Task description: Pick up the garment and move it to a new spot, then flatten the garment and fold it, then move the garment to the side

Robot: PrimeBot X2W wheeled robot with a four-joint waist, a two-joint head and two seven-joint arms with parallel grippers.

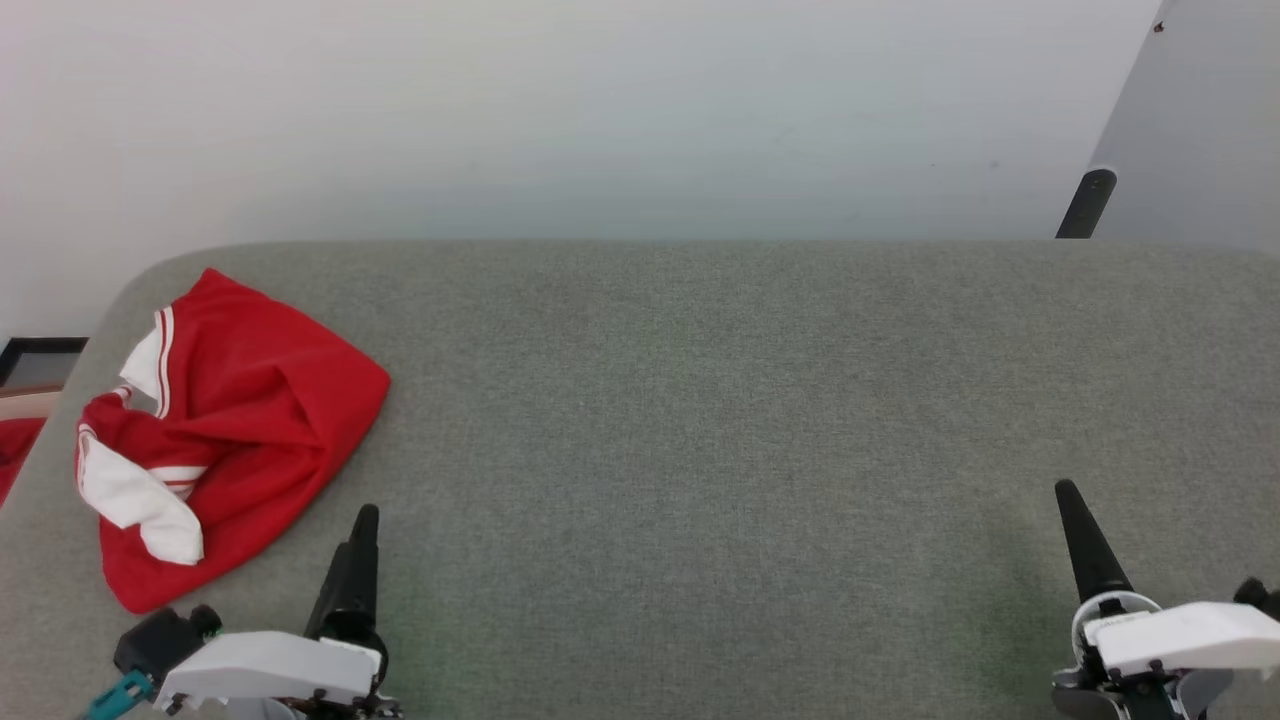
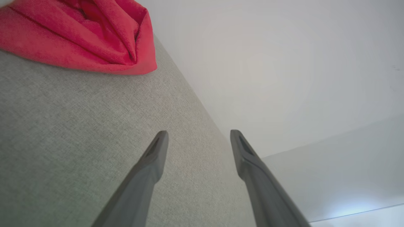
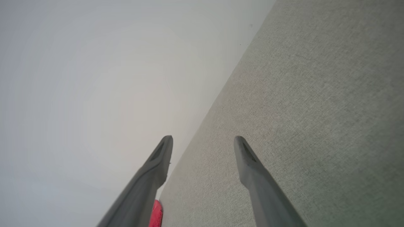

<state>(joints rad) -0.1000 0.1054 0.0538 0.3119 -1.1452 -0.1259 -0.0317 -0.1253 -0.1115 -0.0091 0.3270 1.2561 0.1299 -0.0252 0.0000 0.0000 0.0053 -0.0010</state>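
At far left, the garment (image 1: 250, 420) seems elongated near-to-far.

Item: bright red jersey shirt (image 1: 250, 410), knit fabric, with white cuffs and red-white striped trim. It is lying crumpled in a loose heap at the left of the head view, from mid-height to the lower part. It is resting on the grey woven surface (image 1: 700, 400), near that surface's rounded far-left corner. White cuff sections are showing along the heap's left side. In the left wrist view its bunched red folds are sitting in the upper left corner.
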